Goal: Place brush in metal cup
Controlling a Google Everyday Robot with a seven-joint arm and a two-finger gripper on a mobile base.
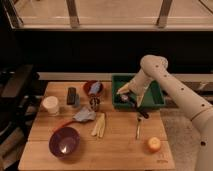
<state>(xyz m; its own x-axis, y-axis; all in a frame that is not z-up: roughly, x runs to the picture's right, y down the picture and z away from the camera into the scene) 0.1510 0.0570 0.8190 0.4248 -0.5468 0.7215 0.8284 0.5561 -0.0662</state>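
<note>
Camera view: the gripper (124, 94) is seen low over the picture-left front corner of the green bin (152, 104), at the end of the white arm (172, 87) that comes in from the picture's right. The jaws stand wide open, and nothing is held in them.

The brush (139, 110) is found just below the jaws and to their picture-right. Its greyish head lies close under them at the bin's front rim. Its dark handle slants away toward the camera, out over the wooden table (120, 152). Whether the head is touched by the jaws cannot be made out.

The metal cup (94, 103) stands upright to the picture-left of the jaws, clearly apart from them and slightly nearer the camera. No brush is seen in it. Farther from the jaws on that same side are the red bowl (93, 88), a dark block (71, 96) and the white cup (50, 105). A silver fork (138, 127) lies below the jaws, nearer the camera, and pale wooden sticks (99, 125) lie below and to their picture-left.

The task is judged to be at an early stage. The approach to the brush appears made, but the brush is not yet held and nothing has been placed. What is left, by this reading, is for the brush to be gripped and lifted clear of the bin's rim. It must then be carried picture-left to the cup, brought upright over the narrow mouth, lowered in and released.
</note>
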